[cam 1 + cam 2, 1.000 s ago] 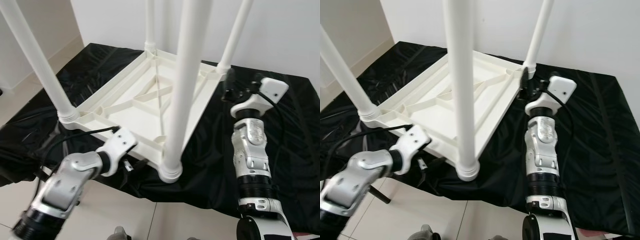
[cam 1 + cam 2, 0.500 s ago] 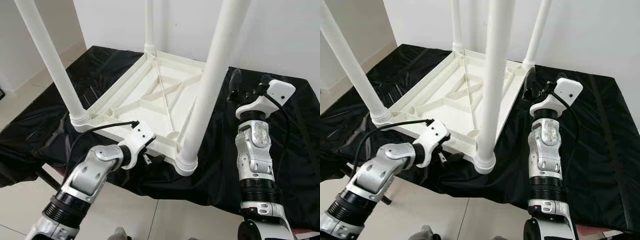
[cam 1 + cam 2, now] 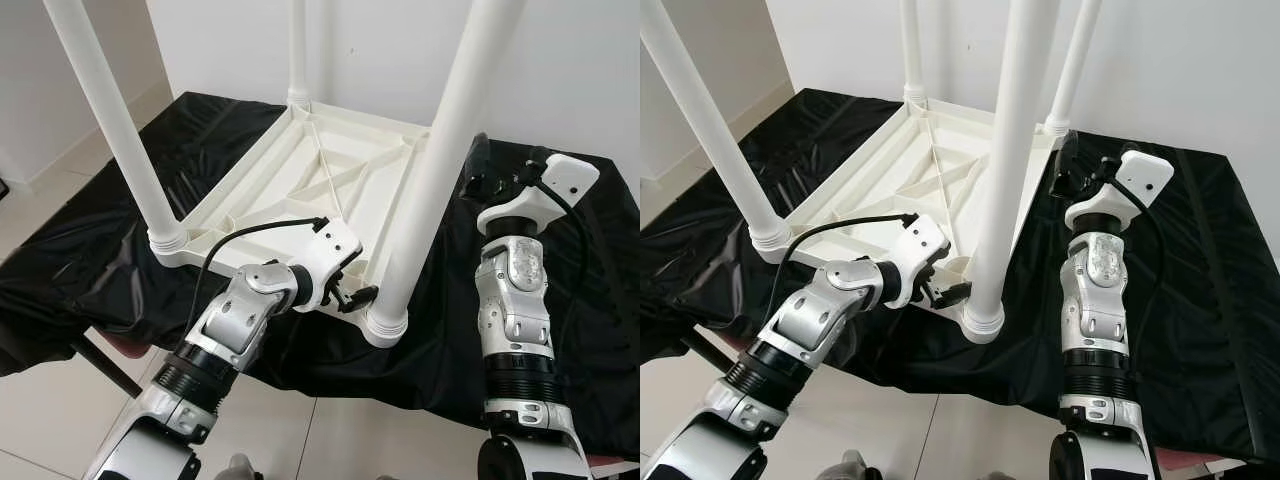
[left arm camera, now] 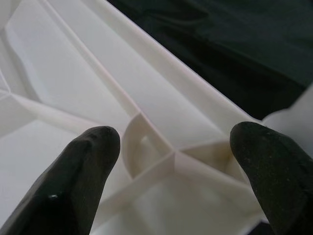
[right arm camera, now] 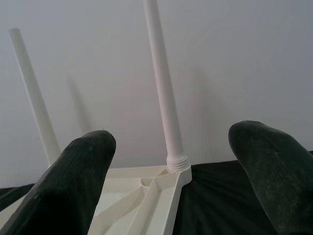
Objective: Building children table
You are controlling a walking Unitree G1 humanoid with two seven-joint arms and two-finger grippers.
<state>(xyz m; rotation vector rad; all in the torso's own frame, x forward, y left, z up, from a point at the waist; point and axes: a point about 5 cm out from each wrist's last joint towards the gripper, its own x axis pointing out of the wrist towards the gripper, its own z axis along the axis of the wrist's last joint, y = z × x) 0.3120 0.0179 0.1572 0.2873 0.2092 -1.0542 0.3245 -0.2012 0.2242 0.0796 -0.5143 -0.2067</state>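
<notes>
On black cloth [image 3: 90,240], upturned table [image 3: 330,185] points legs up; both tools apparently apart.

The upturned children's table [image 3: 300,180] was smooth white plastic with a faint sheen, legs alike. The black sheet [image 3: 590,300] under it looked glossy and crinkled. The fingers [image 4: 83,171] were matt black.

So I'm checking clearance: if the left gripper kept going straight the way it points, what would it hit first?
Probably the ribbed underside of the upturned white table, near the corner by the nearest leg; the left gripper looks open, depth unclear.
</notes>
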